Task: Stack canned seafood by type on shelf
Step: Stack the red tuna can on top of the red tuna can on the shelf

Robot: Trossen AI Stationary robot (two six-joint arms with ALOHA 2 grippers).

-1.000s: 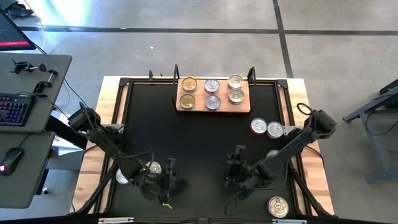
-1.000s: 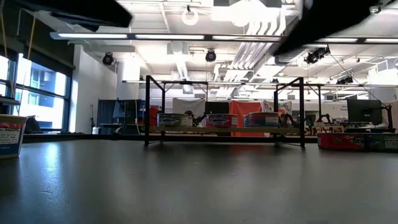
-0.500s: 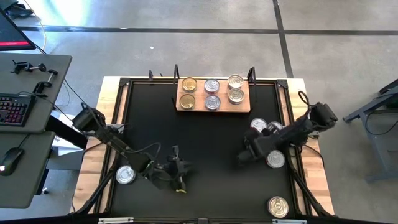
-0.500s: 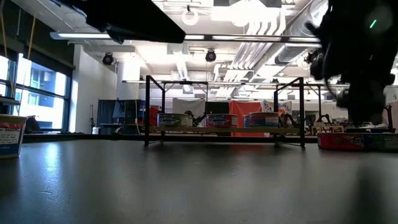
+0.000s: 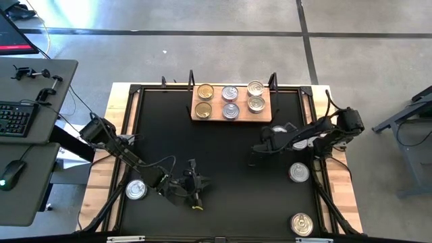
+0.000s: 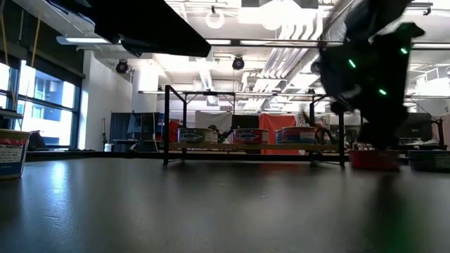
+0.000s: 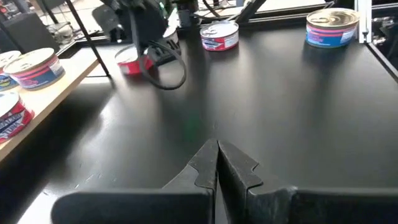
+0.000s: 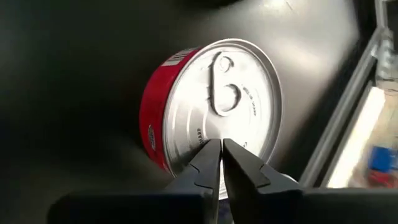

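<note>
Red-sided can sits on the black table right of the shelf, directly under the right claw, whose fingers are clenched together. Descending clenched, they'd likely skid off the lid. Left claw, also clenched, waits near the front.

Grey desk sitting left of the black tabletop, black keyboard lying on its left part, black computer mouse resting nearer, grey concrete floor stretching beyond the table's far side
</note>
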